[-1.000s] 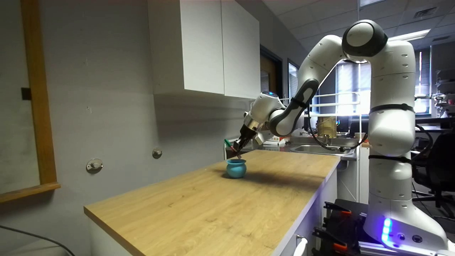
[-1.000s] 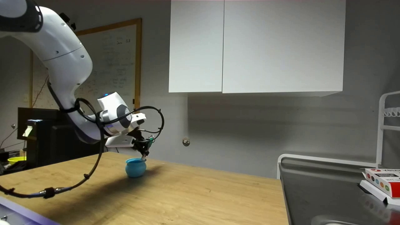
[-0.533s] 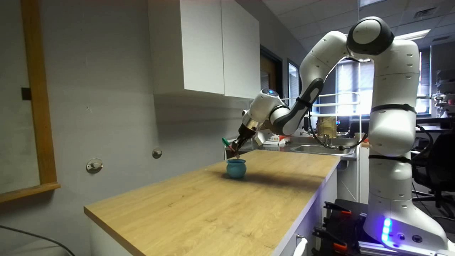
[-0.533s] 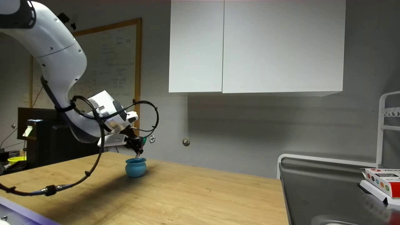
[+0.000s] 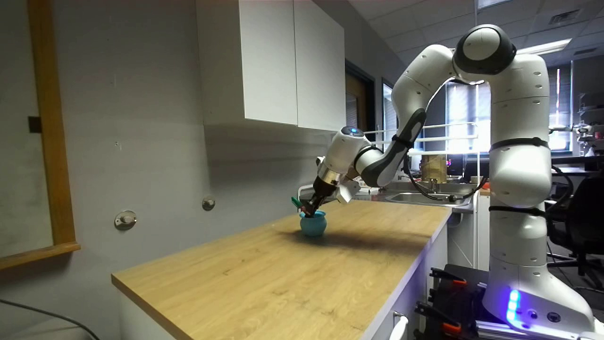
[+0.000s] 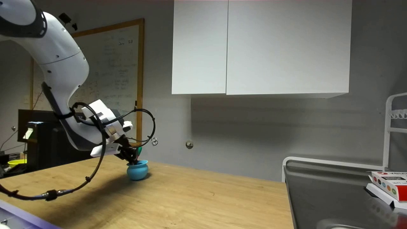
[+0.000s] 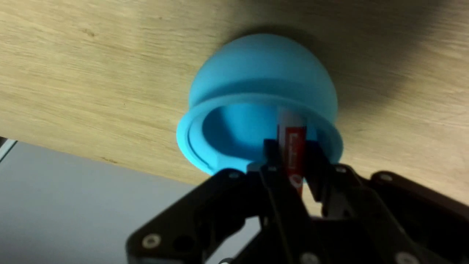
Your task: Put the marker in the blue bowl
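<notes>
Your claw (image 7: 292,152), nearly closed, pinches the marker (image 7: 293,141), its end inside the bowl (image 7: 262,66), toward wrist-view three o'clock!

A red marker (image 7: 293,157) is clasped between the black fingers (image 7: 272,151) of a gripper (image 7: 292,148), its pale end pointed into the mouth of a round blue bowl (image 7: 262,68). White lettering is printed along the marker's red side. The fingertips (image 7: 313,150) are seen across the bowl's mouth, nearer the right of its rim; whether the rim is touched cannot be told. The bowl is set on a pale wooden countertop (image 7: 91,80), where a dark shadow (image 7: 366,69) is cast beside it. A grey surface (image 7: 73,209) is glimpsed at lower left.
</notes>
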{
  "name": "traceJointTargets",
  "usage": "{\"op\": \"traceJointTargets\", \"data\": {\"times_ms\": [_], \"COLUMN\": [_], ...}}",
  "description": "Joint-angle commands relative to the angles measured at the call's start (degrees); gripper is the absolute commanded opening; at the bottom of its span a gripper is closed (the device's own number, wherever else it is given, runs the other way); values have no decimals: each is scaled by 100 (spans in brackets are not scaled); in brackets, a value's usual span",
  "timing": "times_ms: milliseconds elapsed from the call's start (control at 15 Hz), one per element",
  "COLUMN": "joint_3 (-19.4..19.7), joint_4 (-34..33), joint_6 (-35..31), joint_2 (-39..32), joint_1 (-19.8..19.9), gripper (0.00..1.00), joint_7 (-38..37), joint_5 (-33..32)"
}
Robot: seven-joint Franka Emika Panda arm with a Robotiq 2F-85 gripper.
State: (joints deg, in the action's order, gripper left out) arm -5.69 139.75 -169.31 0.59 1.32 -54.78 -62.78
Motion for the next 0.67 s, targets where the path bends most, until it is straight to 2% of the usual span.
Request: {"op": "traceJointTargets", "data": {"times_ms": [0,400,467,600], "joint_3": [-40,-7,-4,-1], "joint_4": [-184,-179,-163,-114], "joint_6": [137,61,37,-26], "joint_2": [-219,-141,-106,-13], "joint_1": [-49,-40,-34,-26], "gripper": [52,96,100,100], "joint_7": [-253,-122,-81,0], "joint_5": [-201,-63,3,148]}}
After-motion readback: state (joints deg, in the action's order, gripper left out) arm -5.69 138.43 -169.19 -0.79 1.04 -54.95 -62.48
